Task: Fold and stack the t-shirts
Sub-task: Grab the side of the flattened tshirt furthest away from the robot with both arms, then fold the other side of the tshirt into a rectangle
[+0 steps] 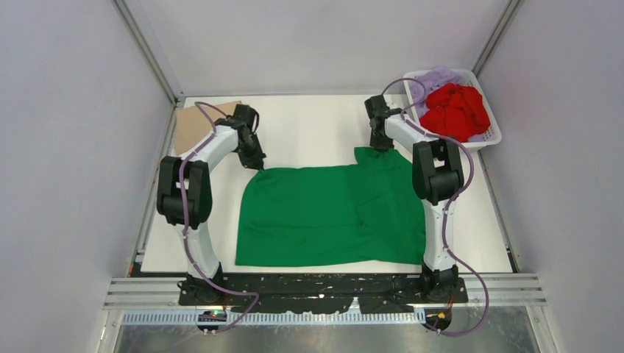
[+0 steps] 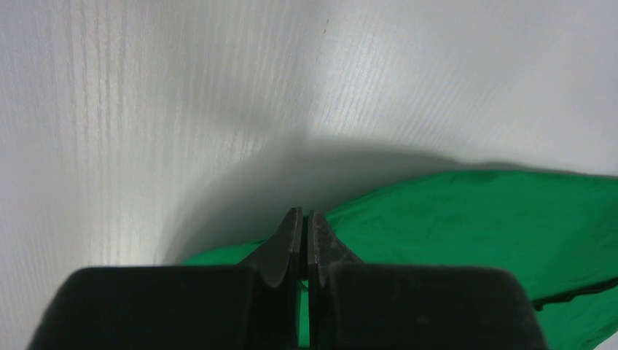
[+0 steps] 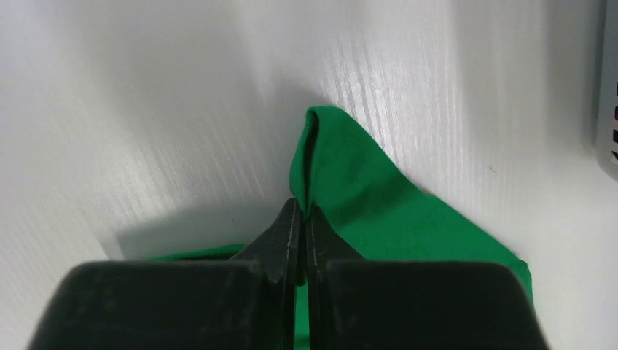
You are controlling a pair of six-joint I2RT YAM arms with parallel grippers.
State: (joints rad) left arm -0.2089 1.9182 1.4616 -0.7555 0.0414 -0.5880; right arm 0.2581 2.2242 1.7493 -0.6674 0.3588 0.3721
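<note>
White table [image 1: 309,125]: green t-shirt [image 1: 324,213] flat; left tool [image 2: 302,219], right tool [image 3: 301,208] clenched on far corners.

Bare tabletop [image 1: 313,125] lies open along the far side between the left pincer [image 1: 259,163] and the right pincer [image 1: 380,145], each clamped on a far corner of the green t-shirt [image 1: 331,217], which covers the middle. A narrower free strip runs left of that shirt. The tan t-shirt [image 1: 193,126] fills the far left corner; the white basket [image 1: 494,132], heaped with a red t-shirt [image 1: 456,110], blocks the far right corner, just beside the right arm [image 1: 438,176]
</note>
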